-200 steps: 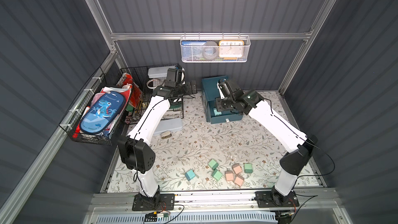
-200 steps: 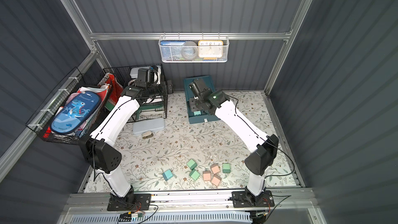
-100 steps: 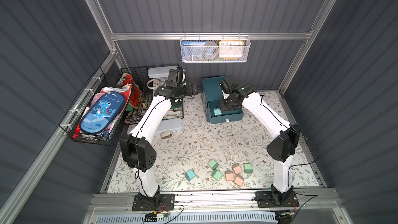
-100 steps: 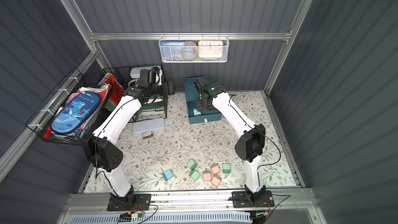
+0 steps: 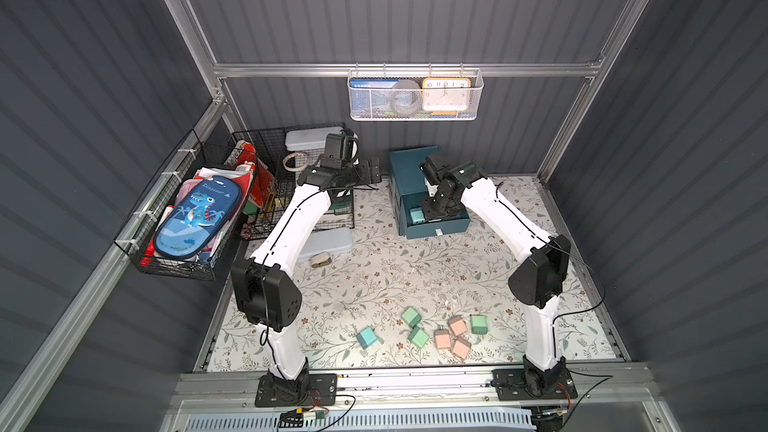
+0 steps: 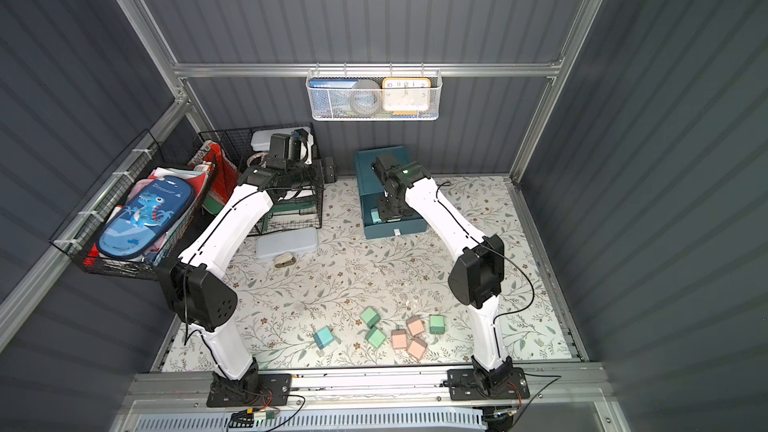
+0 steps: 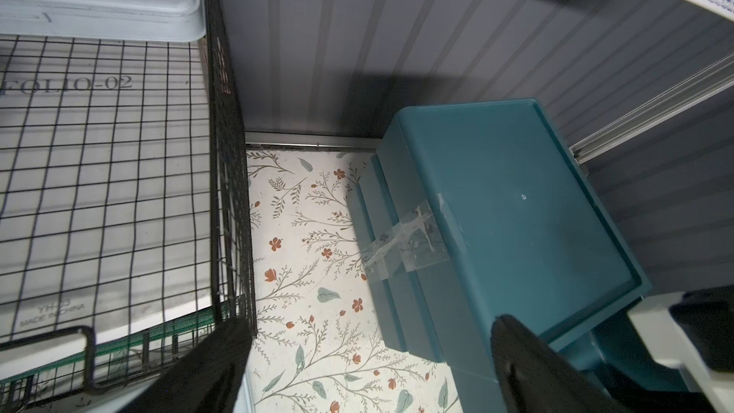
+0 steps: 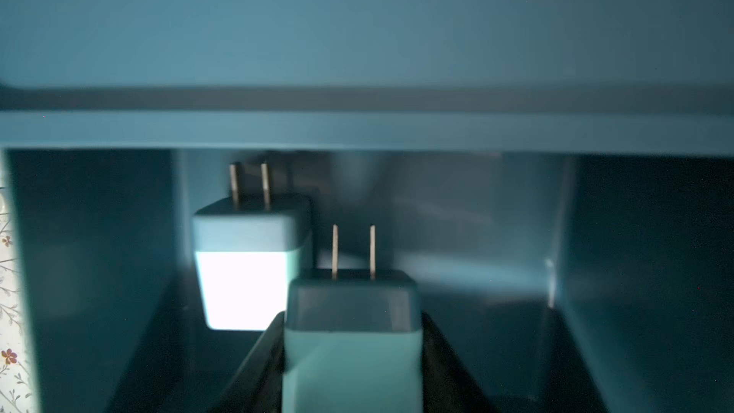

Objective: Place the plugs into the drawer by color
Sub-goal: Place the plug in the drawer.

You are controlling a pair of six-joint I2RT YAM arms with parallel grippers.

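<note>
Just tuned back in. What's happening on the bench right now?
The right tool grips a blue plug inside the open drawer of the teal cabinet, beside a second blue plug lying there. The left tool is open and empty, between the wire rack and the cabinet. On the table lie one more blue plug, three green plugs and three pink plugs.

Top views evenly bright, soft shadows; right wrist view dim, blurred — far plug (image 8: 242,288) glares white.
</note>
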